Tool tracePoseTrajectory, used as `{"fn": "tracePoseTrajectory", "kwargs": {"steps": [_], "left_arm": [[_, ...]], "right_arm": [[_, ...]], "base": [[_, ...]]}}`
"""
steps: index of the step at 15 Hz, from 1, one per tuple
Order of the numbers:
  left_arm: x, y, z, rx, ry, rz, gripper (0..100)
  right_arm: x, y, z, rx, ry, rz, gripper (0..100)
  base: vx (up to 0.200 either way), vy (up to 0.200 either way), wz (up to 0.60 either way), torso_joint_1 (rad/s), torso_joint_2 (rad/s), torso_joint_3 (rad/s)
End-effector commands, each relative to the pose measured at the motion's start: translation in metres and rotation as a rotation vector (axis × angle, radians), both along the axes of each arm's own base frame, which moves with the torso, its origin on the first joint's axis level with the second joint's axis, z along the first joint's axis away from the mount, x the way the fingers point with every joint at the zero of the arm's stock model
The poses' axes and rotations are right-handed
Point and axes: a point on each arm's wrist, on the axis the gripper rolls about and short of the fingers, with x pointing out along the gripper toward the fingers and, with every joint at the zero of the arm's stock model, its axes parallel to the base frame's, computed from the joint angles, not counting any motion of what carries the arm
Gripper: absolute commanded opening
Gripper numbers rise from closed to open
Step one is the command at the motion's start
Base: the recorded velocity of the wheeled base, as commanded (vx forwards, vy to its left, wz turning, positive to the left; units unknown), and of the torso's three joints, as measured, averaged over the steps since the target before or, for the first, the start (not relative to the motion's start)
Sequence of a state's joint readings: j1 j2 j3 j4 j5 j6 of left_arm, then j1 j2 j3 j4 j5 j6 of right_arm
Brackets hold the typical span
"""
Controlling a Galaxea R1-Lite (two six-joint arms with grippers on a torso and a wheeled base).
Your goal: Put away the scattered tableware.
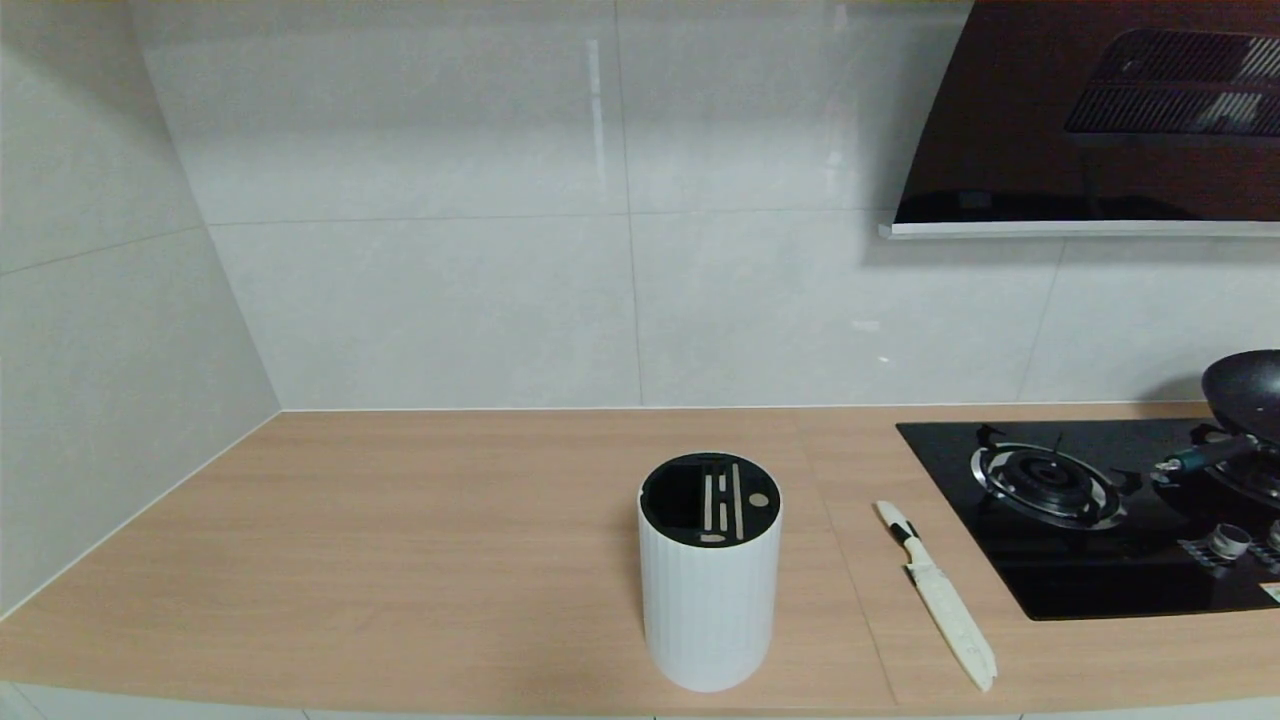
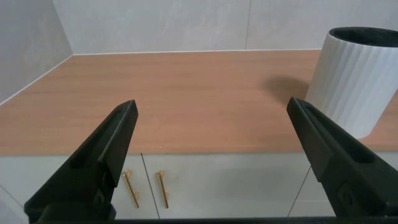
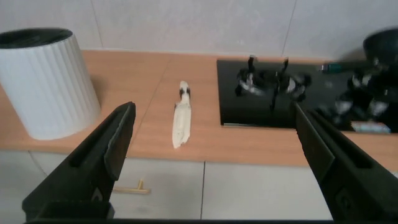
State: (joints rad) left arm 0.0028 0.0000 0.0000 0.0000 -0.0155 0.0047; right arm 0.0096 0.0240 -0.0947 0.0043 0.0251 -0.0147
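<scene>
On the bench, the holder stands lower centre; the knife lies right of it, and the hob farther right.

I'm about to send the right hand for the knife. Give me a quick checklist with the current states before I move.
1. Is the right hand open and empty: ok.
2. Is the left hand open, empty and apart from the knife holder: ok.
3. Is the knife flat on the counter with nothing on it: ok.
4. Is the knife clear of the stove: ok, it lies beside it, not touching.
5. Is the knife holder upright with its top slots free: ok.
6. Which slot fits the blade: cannot tell.
</scene>
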Motion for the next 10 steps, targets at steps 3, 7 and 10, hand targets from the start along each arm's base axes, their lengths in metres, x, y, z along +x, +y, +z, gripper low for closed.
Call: {"fn": "tracePoseTrajectory", "kwargs": {"steps": [3, 7, 10], "left_arm": [[0.000, 0.000, 0.000, 0.000, 0.000, 0.000, 100], [0.000, 0.000, 0.000, 0.000, 0.000, 0.000, 100], [0.000, 0.000, 0.000, 0.000, 0.000, 0.000, 100]], "right_arm": [[0.030, 0.001, 0.043, 0.023, 0.183, 0.049, 100], [0.111, 0.007, 0.071, 0.001, 0.497, 0.056, 100], [0.175, 0.021, 0.059, -0.024, 0.642, 0.104, 100]], "base": [[0.000, 0.000, 0.00, 0.000, 0.00, 0.000], [0.000, 0.000, 0.00, 0.000, 0.00, 0.000], [0.000, 0.000, 0.00, 0.000, 0.00, 0.000]]}}
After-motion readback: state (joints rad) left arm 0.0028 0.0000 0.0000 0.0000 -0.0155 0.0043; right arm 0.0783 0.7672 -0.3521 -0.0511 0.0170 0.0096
